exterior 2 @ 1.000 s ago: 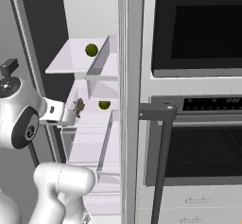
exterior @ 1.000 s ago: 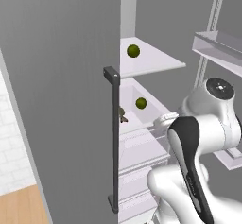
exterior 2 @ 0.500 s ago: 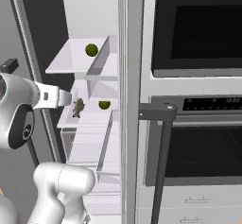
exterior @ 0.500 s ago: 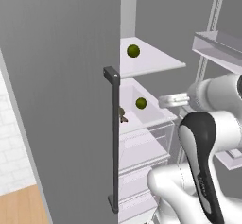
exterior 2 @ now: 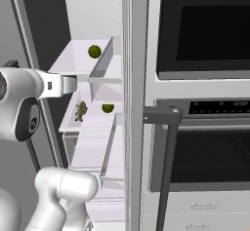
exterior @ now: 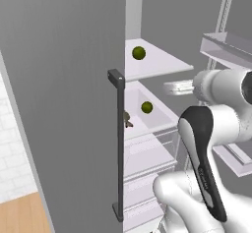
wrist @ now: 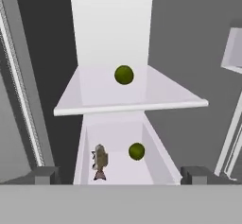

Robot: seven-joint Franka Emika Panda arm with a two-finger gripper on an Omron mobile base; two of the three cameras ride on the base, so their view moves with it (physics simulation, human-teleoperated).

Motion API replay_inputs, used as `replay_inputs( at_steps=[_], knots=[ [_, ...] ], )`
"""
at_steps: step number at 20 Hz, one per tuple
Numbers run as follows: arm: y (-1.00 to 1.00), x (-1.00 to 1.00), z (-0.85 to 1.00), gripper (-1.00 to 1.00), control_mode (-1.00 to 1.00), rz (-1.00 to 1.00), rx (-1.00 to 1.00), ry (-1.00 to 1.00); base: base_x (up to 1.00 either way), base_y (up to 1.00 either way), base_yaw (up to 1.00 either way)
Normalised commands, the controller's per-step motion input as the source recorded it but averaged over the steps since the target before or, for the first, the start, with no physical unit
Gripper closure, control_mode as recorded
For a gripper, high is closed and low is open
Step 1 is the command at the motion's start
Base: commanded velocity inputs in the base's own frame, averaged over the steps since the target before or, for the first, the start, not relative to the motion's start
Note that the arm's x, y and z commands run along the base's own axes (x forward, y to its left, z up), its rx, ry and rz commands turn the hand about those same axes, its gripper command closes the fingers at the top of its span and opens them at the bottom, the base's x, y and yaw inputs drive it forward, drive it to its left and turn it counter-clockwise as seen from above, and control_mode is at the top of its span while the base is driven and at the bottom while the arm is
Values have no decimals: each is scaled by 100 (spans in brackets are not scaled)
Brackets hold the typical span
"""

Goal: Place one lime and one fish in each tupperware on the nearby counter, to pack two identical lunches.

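Ahead of and below the wide-open, empty tool (wrist: 118, 175), a fish (wrist: 99, 160) is seen lengthwise beside a lime (wrist: 136, 151) on the lower fridge shelf (wrist: 124, 172).

Inside the open fridge, one small round dark yellow-green lime (wrist: 124, 74) rests alone on the upper white shelf (wrist: 156, 99), toward its back. A second, identical lime (wrist: 136, 151) lies on the white shelf directly beneath it. Just beside that lower lime, not touching it, sits a small slender grey-brown fish (wrist: 99, 160), its tail fin pointing toward the shelf's front edge.
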Motion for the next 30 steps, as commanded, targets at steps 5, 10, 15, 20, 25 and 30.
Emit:
replay_inputs(
  at_steps=[5,10,15,20,25,30],
  knots=[
    [0,56,55,-100,-100,-5,-5,3,0,0,0],
    [-12,75,11,-100,-100,2,0,1,0,0,0],
    [0,99,0,-100,-100,12,0,10,0,0,0],
    [2,76,0,-100,-100,3,-2,8,0,0,0],
    [5,100,0,-100,-100,0,-3,11,0,0,0],
    [1,86,-6,-100,-100,0,0,5,0,0,0]
  ],
)
